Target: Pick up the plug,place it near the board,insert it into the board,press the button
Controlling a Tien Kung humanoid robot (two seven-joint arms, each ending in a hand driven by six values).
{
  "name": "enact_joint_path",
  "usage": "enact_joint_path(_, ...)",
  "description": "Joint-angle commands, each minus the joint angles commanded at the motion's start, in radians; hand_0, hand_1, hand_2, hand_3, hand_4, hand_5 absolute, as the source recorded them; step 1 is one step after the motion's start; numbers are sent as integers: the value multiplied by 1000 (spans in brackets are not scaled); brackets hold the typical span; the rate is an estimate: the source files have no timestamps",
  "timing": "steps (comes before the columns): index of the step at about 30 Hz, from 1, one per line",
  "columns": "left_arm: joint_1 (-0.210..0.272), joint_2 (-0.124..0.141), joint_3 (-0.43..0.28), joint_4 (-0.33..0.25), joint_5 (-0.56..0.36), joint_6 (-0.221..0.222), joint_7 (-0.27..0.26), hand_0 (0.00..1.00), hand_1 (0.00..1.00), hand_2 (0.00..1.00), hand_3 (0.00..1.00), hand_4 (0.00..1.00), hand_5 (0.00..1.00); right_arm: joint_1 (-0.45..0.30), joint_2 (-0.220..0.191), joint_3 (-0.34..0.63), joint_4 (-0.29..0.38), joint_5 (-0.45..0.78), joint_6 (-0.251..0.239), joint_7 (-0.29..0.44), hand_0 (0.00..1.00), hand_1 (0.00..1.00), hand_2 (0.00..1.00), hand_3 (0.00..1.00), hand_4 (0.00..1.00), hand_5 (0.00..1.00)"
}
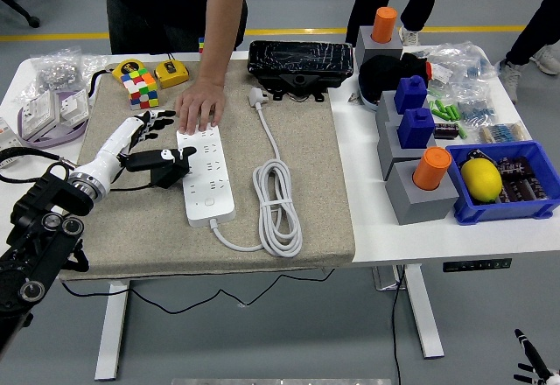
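- The plug (257, 97) is sitting against the power strip's left side, so the picking-up step looks done.
- Its black cable is running left across the mat.
- Placing and inserting appear done; only pressing the button appears to be left.
- The left hand (154, 144) is sitting at the strip's left side, fingers spread and loosely extended, thumb reaching toward the strip's edge; it is gripping nothing that I can make out.
- A person's hand (199, 108) is pressing flat on the strip's far end, seemingly steadying it on the tabletop (411, 236).
- The strip's long axis is running from far to near, slightly tilted, with its socket face up.
- The plug's body is at the strip's left edge, with the cable trailing left; its prongs are too small to tell.
- The right hand is partly in view at the bottom right.
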Motion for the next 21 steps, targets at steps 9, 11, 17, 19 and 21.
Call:
enact_joint_path(9, 119, -32, -34, -252, 185, 322, 199, 998, 998, 985, 966, 998, 998, -7, 5, 9, 0, -5, 2, 0, 998, 861, 783, 834, 998, 998)
enact_joint_path(11, 157, -26, -32, -335, 270, 331, 282, 998, 965, 937, 927, 998, 998, -10, 6, 14, 0, -9, 4, -1, 998, 861, 783, 833, 998, 998)
enact_joint_path(17, 259, 15, 21, -578, 506, 262, 527, 966, 937, 908, 890, 998, 998, -8, 6, 13, 0, -4, 3, 2, 998, 861, 782, 833, 998, 998)
enact_joint_path(19, 286, 38, 60, -645, 515, 240, 584, 966, 937, 908, 890, 998, 998, -6, 5, 10, 0, -1, 3, 4, 998, 861, 782, 833, 998, 998)
enact_joint_path(21, 295, 52, 92, -645, 506, 242, 586, 966, 937, 908, 890, 998, 998, -6, 5, 10, 0, 0, 3, 5, 998, 861, 782, 833, 998, 998)
